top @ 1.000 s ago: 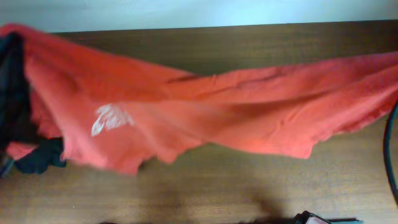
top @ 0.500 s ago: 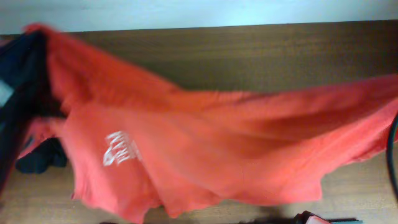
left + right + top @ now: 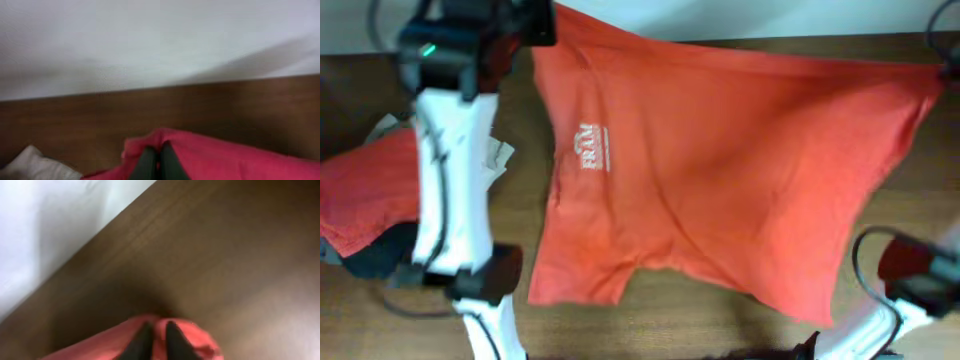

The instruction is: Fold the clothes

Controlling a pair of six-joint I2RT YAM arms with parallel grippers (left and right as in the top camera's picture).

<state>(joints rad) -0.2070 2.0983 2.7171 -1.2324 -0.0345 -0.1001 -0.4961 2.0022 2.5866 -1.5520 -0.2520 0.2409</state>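
Observation:
A red T-shirt (image 3: 720,170) with a white chest logo (image 3: 592,147) hangs spread wide above the table, its logo facing up. My left gripper (image 3: 160,147) is shut on the shirt's far left corner, near the table's back edge (image 3: 535,25). My right gripper (image 3: 159,326) pinches the far right corner, with red cloth bunched between its slightly parted fingers (image 3: 142,341). In the overhead view that corner reaches the frame's right edge (image 3: 935,75). A second red garment (image 3: 365,195) lies crumpled at the left.
My white left arm (image 3: 450,180) stretches over the table's left side. A white cloth (image 3: 498,157) and a dark garment (image 3: 370,262) lie beside it. The right arm's base (image 3: 910,285) sits at the front right. A pale wall backs the wooden table (image 3: 670,325).
Both arms have swung to the far edge, carrying the shirt. It was stretched high and bunched above the table and now hangs opened out with the logo further back.

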